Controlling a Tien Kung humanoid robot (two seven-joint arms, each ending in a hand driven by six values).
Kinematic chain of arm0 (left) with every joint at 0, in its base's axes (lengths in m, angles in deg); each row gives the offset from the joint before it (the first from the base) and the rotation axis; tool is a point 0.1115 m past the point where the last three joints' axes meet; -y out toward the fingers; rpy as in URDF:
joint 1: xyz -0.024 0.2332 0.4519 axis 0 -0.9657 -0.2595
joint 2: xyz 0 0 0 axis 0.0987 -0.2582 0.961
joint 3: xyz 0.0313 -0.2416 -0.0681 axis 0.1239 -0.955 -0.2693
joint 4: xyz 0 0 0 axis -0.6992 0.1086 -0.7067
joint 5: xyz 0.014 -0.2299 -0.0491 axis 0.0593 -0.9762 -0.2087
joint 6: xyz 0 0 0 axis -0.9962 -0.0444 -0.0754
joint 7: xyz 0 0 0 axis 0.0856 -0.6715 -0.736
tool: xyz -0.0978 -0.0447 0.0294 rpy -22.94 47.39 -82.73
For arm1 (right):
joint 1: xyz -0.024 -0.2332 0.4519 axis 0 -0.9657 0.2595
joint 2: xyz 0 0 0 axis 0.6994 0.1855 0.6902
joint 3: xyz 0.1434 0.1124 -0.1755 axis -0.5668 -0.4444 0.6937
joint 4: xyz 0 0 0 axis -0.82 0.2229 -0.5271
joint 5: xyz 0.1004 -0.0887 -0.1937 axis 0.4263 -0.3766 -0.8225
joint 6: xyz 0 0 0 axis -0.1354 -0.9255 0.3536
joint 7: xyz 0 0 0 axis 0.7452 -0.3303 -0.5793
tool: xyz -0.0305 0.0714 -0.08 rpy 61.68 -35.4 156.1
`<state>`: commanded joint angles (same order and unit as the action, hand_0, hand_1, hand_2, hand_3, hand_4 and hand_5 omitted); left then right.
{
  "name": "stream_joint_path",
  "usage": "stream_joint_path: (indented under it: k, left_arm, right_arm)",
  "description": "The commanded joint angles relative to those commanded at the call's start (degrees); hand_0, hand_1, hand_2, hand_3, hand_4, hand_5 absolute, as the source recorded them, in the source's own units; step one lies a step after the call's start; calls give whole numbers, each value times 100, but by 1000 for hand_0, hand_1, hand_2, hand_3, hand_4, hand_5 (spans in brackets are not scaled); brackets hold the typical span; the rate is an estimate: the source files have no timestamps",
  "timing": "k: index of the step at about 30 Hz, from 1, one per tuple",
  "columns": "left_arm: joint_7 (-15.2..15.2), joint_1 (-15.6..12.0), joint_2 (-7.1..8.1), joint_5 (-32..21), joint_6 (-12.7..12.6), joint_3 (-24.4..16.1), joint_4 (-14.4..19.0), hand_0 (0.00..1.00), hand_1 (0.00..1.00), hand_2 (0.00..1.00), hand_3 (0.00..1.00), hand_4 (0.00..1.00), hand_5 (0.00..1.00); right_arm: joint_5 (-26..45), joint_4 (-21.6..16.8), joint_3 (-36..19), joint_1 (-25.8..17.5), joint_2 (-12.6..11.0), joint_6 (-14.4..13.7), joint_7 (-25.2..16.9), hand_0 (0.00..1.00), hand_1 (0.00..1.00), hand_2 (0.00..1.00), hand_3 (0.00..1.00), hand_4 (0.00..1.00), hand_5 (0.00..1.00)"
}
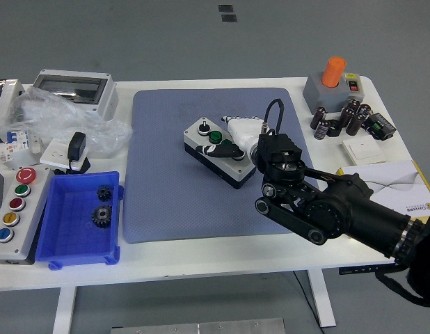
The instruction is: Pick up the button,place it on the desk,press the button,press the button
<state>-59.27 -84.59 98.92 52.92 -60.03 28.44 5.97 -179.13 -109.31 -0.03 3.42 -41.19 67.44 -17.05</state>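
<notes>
Right robot hand [236, 139] sits over the right end of the button box [218, 151], white fingers [241, 126] extended past its far side, black thumb stretched across its top; can't tell if the thumb presses a button or just rests there. Black arm comes in from lower right. Button box lies on the blue mat [201, 202] mid-table, tilted, green button [216, 136] visible beside the hand. Left robot hand not visible.

Blue bin [62, 236] at left edge of mat holds two dark gears [102, 205]. Left of it, a grey control panel [12, 209] with coloured buttons. Back left: clear-lid enclosure [72, 87], plastic bag [58, 118]. Back right on the table [222, 252]: grey box with orange cylinder [333, 72], cluster of capacitors [340, 120].
</notes>
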Motion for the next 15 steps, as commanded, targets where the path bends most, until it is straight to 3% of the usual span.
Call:
stream_joint_path:
  k: [5, 6, 12, 13, 15]
  left_arm:
    - [-12, 1, 0, -16, 3, 16, -2, 607, 620, 597, 618, 650, 448]
    - [-14, 0, 1, -21, 3, 21, -2, 607, 620, 597, 617, 649, 449]
    - [-33, 7, 3, -40, 5, 35, -5, 607, 620, 597, 617, 649, 449]
    - [-36, 10, 4, -38, 5, 33, -5, 606, 620, 596, 617, 638, 442]
    - [-43, 12, 4, -42, 5, 35, -5, 606, 620, 596, 617, 638, 442]
  right_arm:
    - [55, 104, 102, 17, 33, 5, 0, 953, 942, 998, 998, 998, 962]
    - [65, 125, 120, 18, 40, -4, 0, 876, 934, 998, 998, 998, 950]
    - [94, 242, 162, 38, 70, -135, 0, 876, 934, 998, 998, 998, 950]
    - [99, 264, 168, 42, 73, -159, 0, 791, 897, 985, 998, 998, 926]
    - [106, 301, 182, 47, 79, -208, 0, 791, 897, 985, 998, 998, 926]
